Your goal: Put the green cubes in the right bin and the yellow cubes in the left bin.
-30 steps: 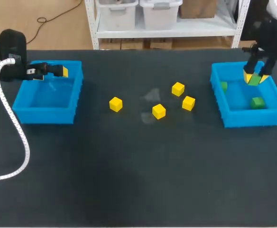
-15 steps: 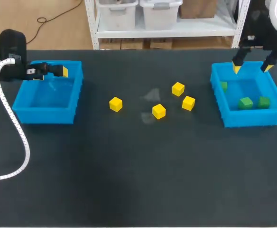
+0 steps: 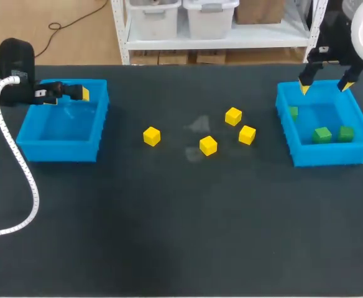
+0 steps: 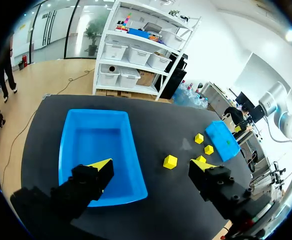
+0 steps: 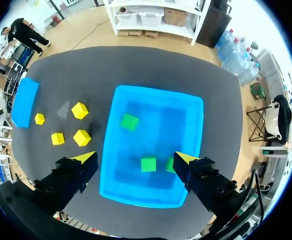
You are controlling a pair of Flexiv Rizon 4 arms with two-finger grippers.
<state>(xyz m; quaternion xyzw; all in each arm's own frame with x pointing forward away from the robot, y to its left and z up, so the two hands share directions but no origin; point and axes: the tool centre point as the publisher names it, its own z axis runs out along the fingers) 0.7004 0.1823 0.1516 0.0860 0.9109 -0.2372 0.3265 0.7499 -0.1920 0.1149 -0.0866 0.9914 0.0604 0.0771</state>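
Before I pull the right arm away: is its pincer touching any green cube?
Apart. The head view shows the open right pincer up at the right bin's far rim, blue floor between it and the green cubes.

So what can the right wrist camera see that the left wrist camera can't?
Only the right wrist view shows three green cubes inside the right bin, ahead of the open right gripper. Only the left wrist view shows the inside of the left bin, with no cubes in it, ahead of the open left gripper. Both show the four yellow cubes on the table between the bins.
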